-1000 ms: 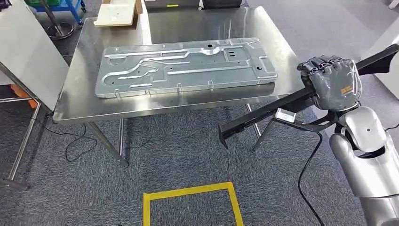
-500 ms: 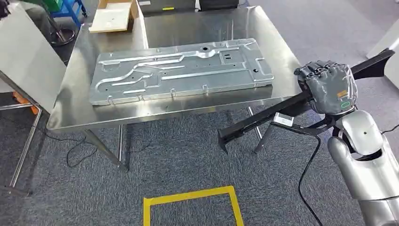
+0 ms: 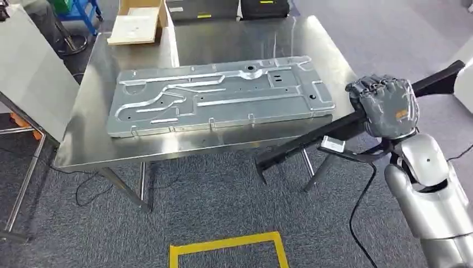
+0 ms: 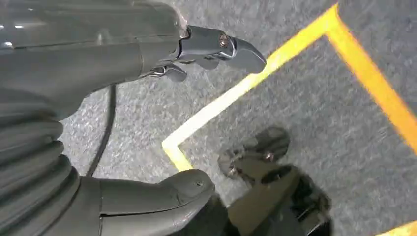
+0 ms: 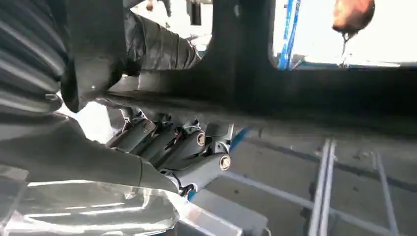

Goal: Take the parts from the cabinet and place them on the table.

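Right robot hand [image 3: 385, 106] is clenched around a long black bar-shaped part [image 3: 312, 139], gripping near mid-length so it balances. Bar runs diagonally: far end up past the hand to the right, near end hanging low in front of the tabletop's [image 3: 251, 33] front right corner. In the right wrist view the fingers [image 5: 196, 152] wrap under the bar [image 5: 295, 108]. A bracket with a white tag [image 3: 334, 146] hangs below the bar.

Left robot hand [image 4: 147, 73] is released, fingers apart, holding nothing, hanging over carpet with yellow floor tape [image 4: 275, 64].

Large stamped metal panel [image 3: 220, 95] already lies flat on the tabletop, taking most of the middle. Judging from that, free room is the strip behind the panel and a narrow band along the front edge. Cardboard box [image 3: 136, 22] sits at the back left corner.

Likely concerns: low end of the bar sits below the tabletop edge, so it needs lifting before swinging in; the bar could snag the table leg [image 3: 309, 167] or scrape the panel.
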### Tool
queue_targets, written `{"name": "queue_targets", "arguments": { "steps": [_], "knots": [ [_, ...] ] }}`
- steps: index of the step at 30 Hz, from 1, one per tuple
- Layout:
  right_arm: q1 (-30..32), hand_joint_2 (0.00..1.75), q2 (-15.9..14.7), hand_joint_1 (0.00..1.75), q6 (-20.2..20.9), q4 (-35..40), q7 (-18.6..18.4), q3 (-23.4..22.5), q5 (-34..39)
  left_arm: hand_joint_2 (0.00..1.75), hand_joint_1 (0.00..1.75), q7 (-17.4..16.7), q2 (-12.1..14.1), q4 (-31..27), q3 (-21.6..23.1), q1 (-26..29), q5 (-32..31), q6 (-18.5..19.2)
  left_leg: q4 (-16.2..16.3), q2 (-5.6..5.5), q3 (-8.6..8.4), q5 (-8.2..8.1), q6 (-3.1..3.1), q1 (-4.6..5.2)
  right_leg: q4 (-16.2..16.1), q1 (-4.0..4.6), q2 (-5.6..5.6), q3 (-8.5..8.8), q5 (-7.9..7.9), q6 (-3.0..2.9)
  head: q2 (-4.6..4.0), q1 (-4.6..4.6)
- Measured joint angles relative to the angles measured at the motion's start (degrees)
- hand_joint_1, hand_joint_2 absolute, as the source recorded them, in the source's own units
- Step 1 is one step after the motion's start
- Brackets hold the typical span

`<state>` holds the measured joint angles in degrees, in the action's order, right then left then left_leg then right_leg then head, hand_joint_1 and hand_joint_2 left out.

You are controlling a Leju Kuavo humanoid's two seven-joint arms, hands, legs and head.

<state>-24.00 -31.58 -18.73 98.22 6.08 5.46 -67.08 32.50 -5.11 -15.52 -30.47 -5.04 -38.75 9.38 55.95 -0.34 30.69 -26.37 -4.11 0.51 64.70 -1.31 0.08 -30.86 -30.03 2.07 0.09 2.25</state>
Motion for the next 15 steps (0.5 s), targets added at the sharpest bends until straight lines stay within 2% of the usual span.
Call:
{"name": "queue_targets", "arguments": {
  "steps": [1, 3, 4, 5, 6, 7, 8, 9, 10, 11, 12, 13, 14, 15],
  "knots": [
    [-0.1, 1.75, 0.0, 1.75, 0.0, -0.1, 0.0, 0.0, 0.0, 1.75, 0.0, 0.0, 0.0, 0.0, 0.0, 0.0, 0.0, 0.0, -0.2, -0.04, -0.82, -0.44, 0.01, -0.02, 4.0, -0.01, -0.01, -2.92, -0.8, 0.04, 0.0, -0.07],
    [0.2, 1.75, 0.1, 1.75, 0.0, -0.3, 0.1, 0.0, 0.0, 1.75, 0.0, 0.0, 0.0, 0.0, 0.0, 0.0, 0.1, 0.0, -0.2, -0.14, -2.46, -1.74, 0.03, -0.05, 9.7, -0.15, -0.03, -8.68, -4.23, 0.68, 0.0, -0.04],
    [0.2, 1.75, 0.1, 1.75, 0.0, -0.4, 0.2, 0.1, 0.0, 1.75, 0.0, 0.0, 0.0, 0.0, 0.0, 0.1, 0.1, 0.0, -0.2, -0.18, -3.35, -2.31, 0.17, -0.08, 10.0, -0.22, -0.05, -10.32, -5.39, 0.88, 0.0, -0.04],
    [0.2, 1.75, 0.2, 1.75, 0.0, -0.4, 0.2, 0.1, 0.0, 1.75, 0.0, 0.0, -0.1, 0.0, 0.0, 0.2, 0.2, 0.0, -0.2, -0.23, -4.38, -3.14, 0.39, -0.2, 8.3, -0.28, -0.05, -11.07, -5.2, 0.99, 0.0, -0.04],
    [0.2, 1.75, 0.2, 1.75, 0.0, -0.4, 0.3, 0.1, -0.1, 1.75, 0.0, 0.0, -0.1, 0.0, 0.0, 0.3, 0.2, 0.0, -0.2, -0.33, -5.41, -3.95, 0.67, -0.39, 5.2, -0.37, -0.07, -10.82, -3.4, 1.21, 0.0, -0.04],
    [0.2, 1.75, 0.2, 1.75, 0.0, -0.4, 0.3, 0.1, -0.1, 1.75, 0.0, 0.0, -0.1, 0.0, 0.0, 0.3, 0.2, 0.0, -0.2, -0.36, -6.4, -4.83, 1.0, -0.6, 0.7, -0.51, -0.14, -9.97, 0.24, 1.44, -0.02, -0.04],
    [0.2, 1.75, 0.2, 1.75, 0.0, -0.5, 0.3, 0.1, -0.1, 1.75, 0.0, 0.0, -0.1, 0.0, 0.0, 0.3, 0.2, 0.0, -0.2, -0.38, -7.08, -5.72, 1.33, -0.69, -3.8, -0.74, -0.49, -8.92, 5.16, 1.79, 0.0, -0.07],
    [0.2, 1.75, 0.3, 1.75, 0.0, -0.6, 0.3, 0.2, -0.1, 1.75, 0.0, 0.0, -0.1, 0.0, 0.0, 0.3, 0.2, -0.1, -0.1, -0.4, -8.15, -6.76, 1.76, -0.5, -5.3, -0.58, -1.69, -8.64, 9.65, 1.51, 0.0, -0.04],
    [0.0, 1.75, 0.5, 1.75, 0.1, -0.7, 0.3, 0.3, -0.1, 1.75, 0.0, 0.0, 0.0, 0.0, 0.0, 0.2, 0.2, -0.1, -0.6, -0.43, -8.3, -7.39, 2.09, -0.39, -5.0, -0.36, -1.5, -8.3, 7.93, 0.07, 0.0, -0.09],
    [0.0, 1.75, 0.5, 1.75, 0.0, -0.7, 0.3, 0.3, -0.1, 1.75, 0.0, 0.0, 0.0, 0.0, 0.0, 0.1, 0.2, -0.1, -1.3, -0.15, -8.77, -7.65, 2.47, -0.36, -5.0, 0.01, -1.01, -8.13, 8.35, -0.38, -0.02, 0.0],
    [0.0, 1.75, 0.5, 1.75, 0.0, -0.6, 0.4, 0.3, -0.2, 1.75, 0.0, 0.0, 0.0, 0.0, 0.0, 0.1, 0.2, -0.1, -0.3, -0.11, -9.32, -6.82, 2.92, -0.18, -5.3, -0.39, -0.66, -7.99, 8.25, -0.9, -0.02, 0.0],
    [-0.1, 1.75, 0.5, 1.75, 0.1, -0.7, 0.6, 0.4, -0.2, 1.75, 0.0, 0.0, 0.0, 0.0, 0.0, 0.1, 0.2, -0.1, 0.9, -0.07, -8.37, -6.01, 3.01, -0.17, -5.2, -0.38, -0.52, -7.51, 7.9, -1.35, 0.0, 0.0],
    [0.0, 1.75, 0.6, 1.75, 0.1, -0.7, 0.8, 0.5, -0.3, 1.75, 0.0, 0.0, 0.0, 0.0, 0.0, 0.1, 0.2, -0.2, 3.9, 0.12, -7.15, -5.06, 3.21, -0.32, -5.5, -0.47, -0.32, -6.87, 7.43, -1.89, 0.0, -0.02],
    [-0.2, 1.75, 0.6, 1.75, 0.2, -0.7, 0.9, 0.5, -0.3, 1.75, 0.0, 0.0, -0.1, 0.0, 0.0, 0.0, 0.2, -0.1, 7.3, 0.14, -5.22, -4.7, 3.47, -0.38, -5.5, -0.45, -0.38, -6.49, 7.01, -2.26, 0.0, -0.02]
  ]
}}
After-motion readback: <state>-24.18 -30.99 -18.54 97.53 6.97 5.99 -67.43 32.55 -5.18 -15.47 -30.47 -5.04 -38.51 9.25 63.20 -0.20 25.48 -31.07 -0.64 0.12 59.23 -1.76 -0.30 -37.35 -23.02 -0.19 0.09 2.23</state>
